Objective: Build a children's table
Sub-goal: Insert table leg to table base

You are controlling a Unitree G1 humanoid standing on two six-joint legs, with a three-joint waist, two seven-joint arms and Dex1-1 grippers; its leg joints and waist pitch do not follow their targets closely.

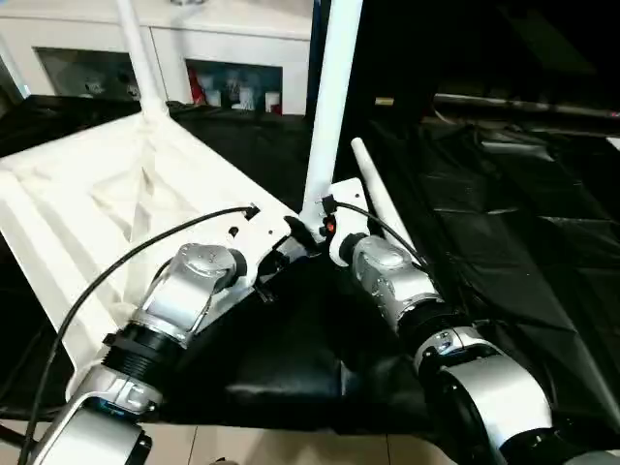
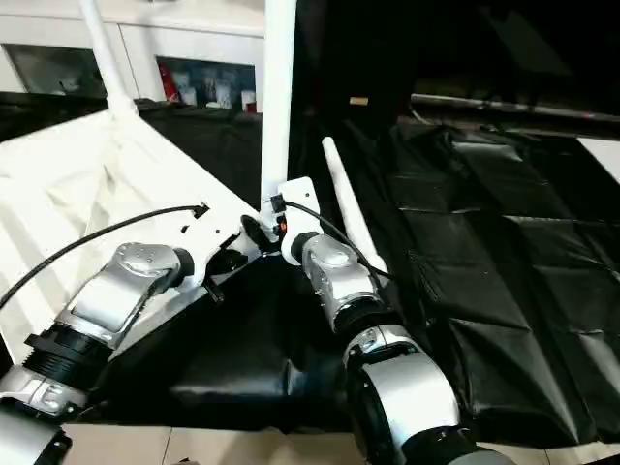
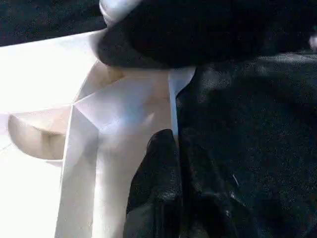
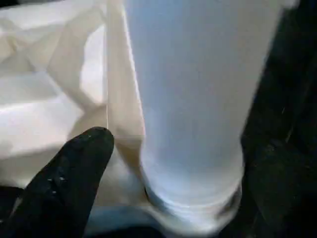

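The white tabletop (image 1: 107, 194) lies upside down on the left, its ribbed underside up. One white leg (image 1: 332, 107) stands upright in the near corner socket, and a second leg (image 1: 138, 53) rises from the far corner. A third leg (image 1: 383, 208) lies loose on the black sheet beside that corner. My left gripper (image 1: 281, 254) is shut on the tabletop's rim (image 3: 171, 106), with one black finger (image 3: 158, 188) pressed against it. My right gripper (image 1: 308, 231) is at the base of the near leg (image 4: 198, 99). It is open, and its one visible finger (image 4: 74, 173) stands apart from the leg.
A black plastic sheet (image 1: 494, 223) covers the work surface to the right and in front. A white cabinet (image 1: 232, 44) with glass doors stands behind the tabletop. Pale floor (image 1: 291, 448) shows along the near edge.
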